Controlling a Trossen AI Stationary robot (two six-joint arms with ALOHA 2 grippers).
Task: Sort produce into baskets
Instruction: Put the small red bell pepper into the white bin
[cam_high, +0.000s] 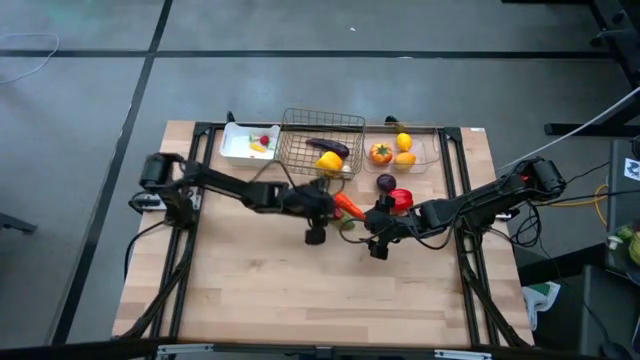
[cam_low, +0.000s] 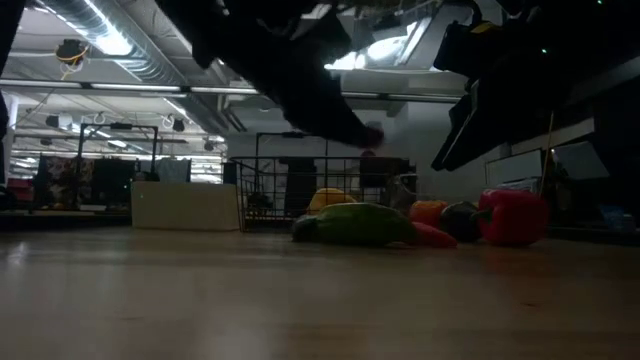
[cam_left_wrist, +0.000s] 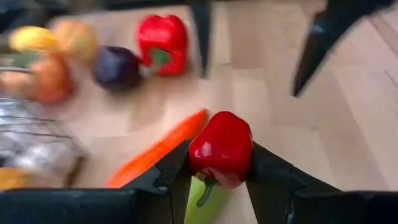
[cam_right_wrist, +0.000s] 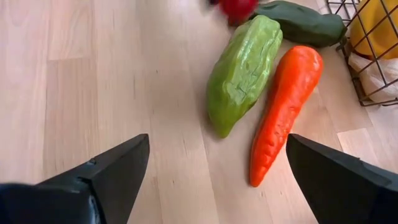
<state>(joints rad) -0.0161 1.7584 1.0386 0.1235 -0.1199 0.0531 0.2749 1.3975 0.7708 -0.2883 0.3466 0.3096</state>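
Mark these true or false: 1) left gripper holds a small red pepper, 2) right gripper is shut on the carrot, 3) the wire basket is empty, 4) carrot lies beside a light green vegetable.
1) True: the left gripper is shut on a small red pepper.
2) False: the right gripper is open, and the carrot lies free on the table.
3) False: the wire basket holds an eggplant and a yellow pepper.
4) True: the light green vegetable lies alongside it.

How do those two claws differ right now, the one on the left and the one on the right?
The left gripper is closed on a small red pepper; the right gripper holds nothing.
The left gripper's fingers sit close together against the pepper; the right gripper's stand wide apart.
The right gripper faces a carrot and a green vegetable lying on the table.
Both hang near the table's middle.
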